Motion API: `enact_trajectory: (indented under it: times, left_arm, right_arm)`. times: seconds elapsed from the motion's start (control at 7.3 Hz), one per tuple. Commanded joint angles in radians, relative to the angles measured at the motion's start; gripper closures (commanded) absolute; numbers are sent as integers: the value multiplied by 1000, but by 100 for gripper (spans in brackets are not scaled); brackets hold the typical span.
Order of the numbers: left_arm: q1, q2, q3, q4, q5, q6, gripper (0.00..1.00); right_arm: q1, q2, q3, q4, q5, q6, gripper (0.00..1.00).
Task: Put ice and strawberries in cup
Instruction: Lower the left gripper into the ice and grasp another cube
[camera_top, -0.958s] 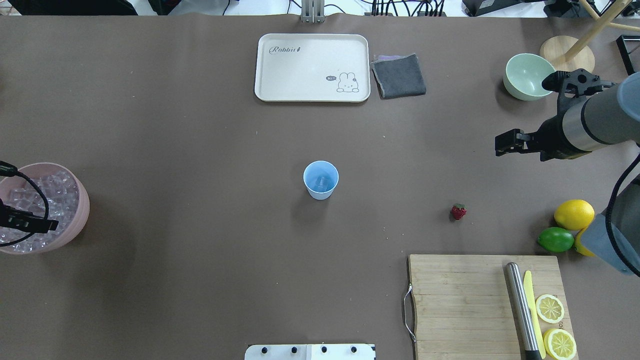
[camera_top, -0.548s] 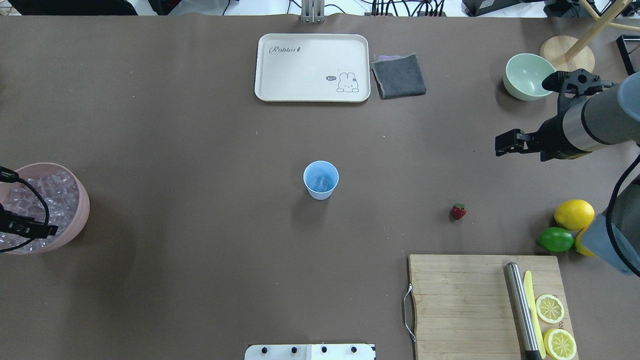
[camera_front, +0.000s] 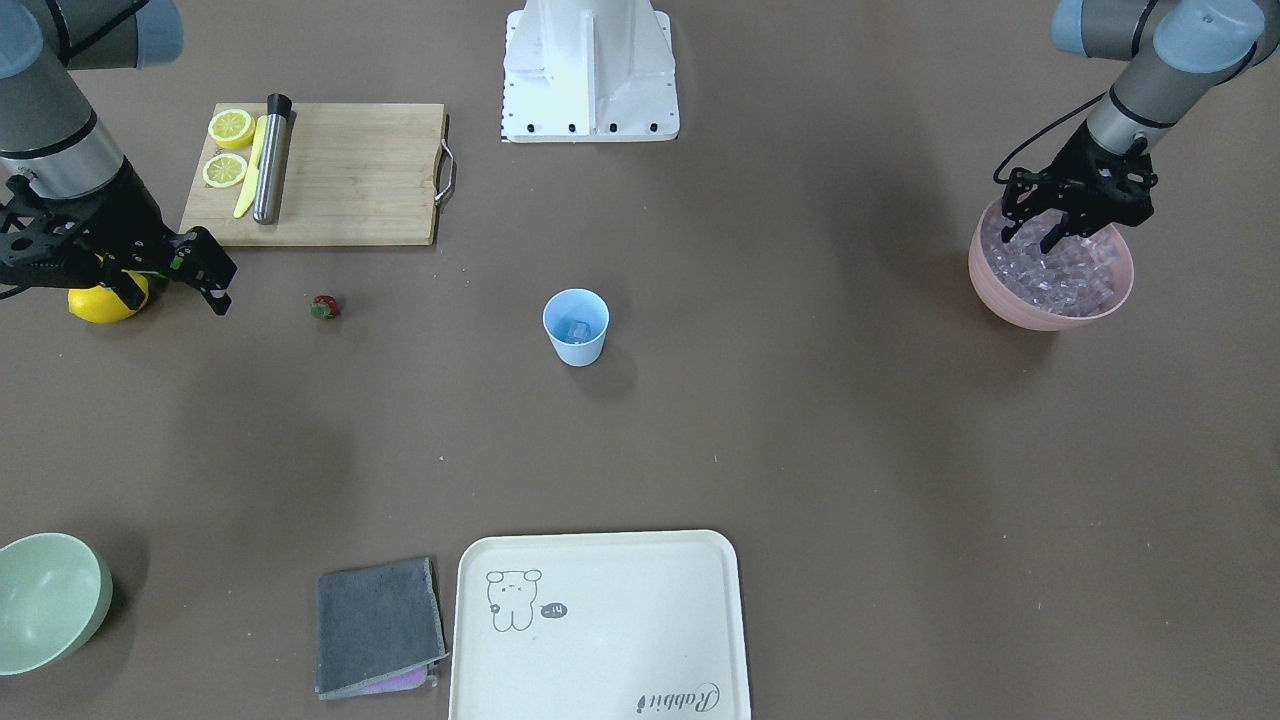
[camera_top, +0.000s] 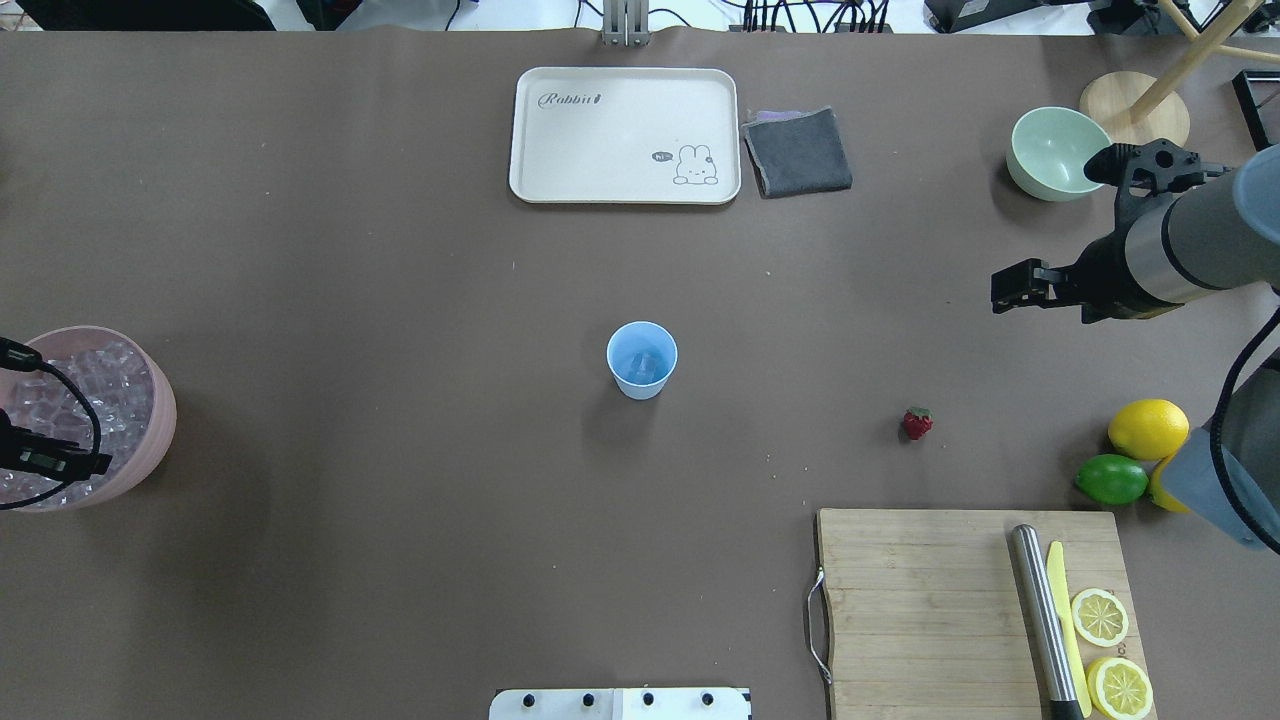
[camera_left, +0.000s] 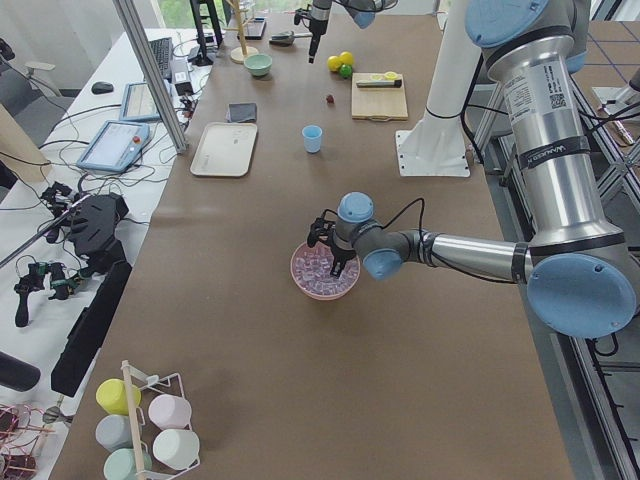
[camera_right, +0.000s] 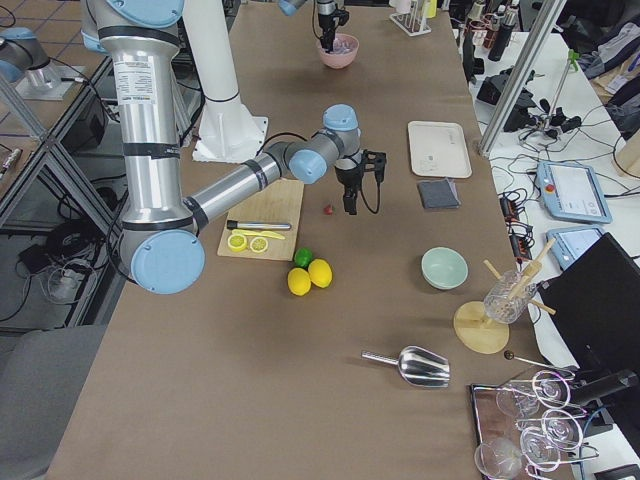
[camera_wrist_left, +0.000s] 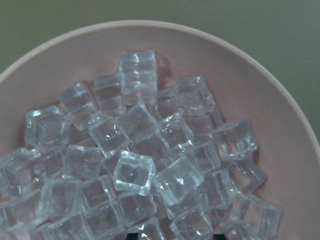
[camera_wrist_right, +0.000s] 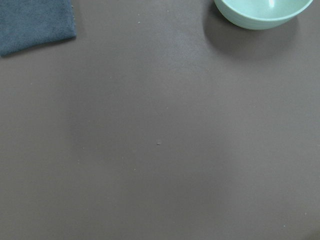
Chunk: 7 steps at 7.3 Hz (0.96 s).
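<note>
Your left gripper (camera_front: 1035, 235) has shifted slightly over the pink bowl (camera_front: 1050, 318), far to the robot's left of the cup (camera_front: 576, 342), and hangs half open and empty with the ice (camera_front: 1072, 275) heaped directly beneath it, so a straight dip down should reach it.

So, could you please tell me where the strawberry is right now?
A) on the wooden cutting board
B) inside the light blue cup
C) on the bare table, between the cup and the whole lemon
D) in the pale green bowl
C: the strawberry lies on the brown table, apart from the light blue cup, which holds only an ice cube.
</note>
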Motion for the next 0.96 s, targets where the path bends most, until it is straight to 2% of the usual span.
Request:
enact_trajectory:
  times: [0.0, 0.27, 0.82]
  left_arm:
    - [0, -1, 3, 0, 0, 2, 73]
    - [0, -1, 1, -1, 0, 2, 97]
    - [-16, -19, -13, -1, -30, 8, 100]
  right_arm:
    - [0, 0, 0, 0, 0, 0, 0]
    - [0, 0, 0, 0, 0, 0, 0]
    - [0, 2, 0, 0, 0, 0, 0]
